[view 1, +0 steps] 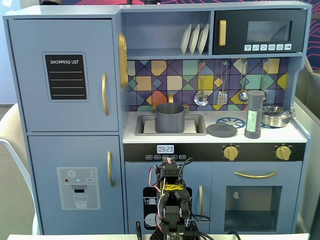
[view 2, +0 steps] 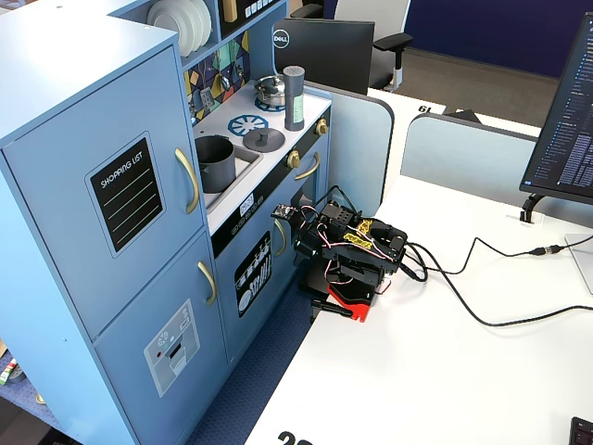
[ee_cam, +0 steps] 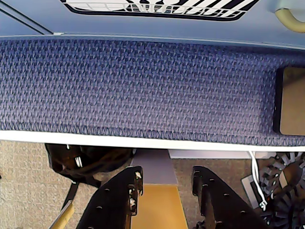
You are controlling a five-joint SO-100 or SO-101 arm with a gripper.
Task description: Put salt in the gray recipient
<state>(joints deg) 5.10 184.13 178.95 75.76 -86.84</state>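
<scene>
The salt (view 1: 254, 115), a tall dark gray shaker with a pale green label, stands upright on the toy kitchen's counter at the right; it also shows in the other fixed view (view 2: 294, 97). The gray recipient (view 1: 170, 117), a matte gray pot, sits in the sink (view 2: 215, 164). My arm (view 2: 352, 255) is folded low on the white table in front of the kitchen, well below the counter and far from both. In the wrist view my gripper (ee_cam: 167, 174) is open and empty, its black fingers (ee_cam: 119, 198) apart above the floor.
A flat gray lid (view 1: 221, 130) lies between the sink and the salt. A shiny steel pan (view 1: 276, 116) sits right of the salt. Cables (view 2: 482, 306) run across the white table (view 2: 445, 371). A blue woven strip (ee_cam: 143, 86) fills the wrist view.
</scene>
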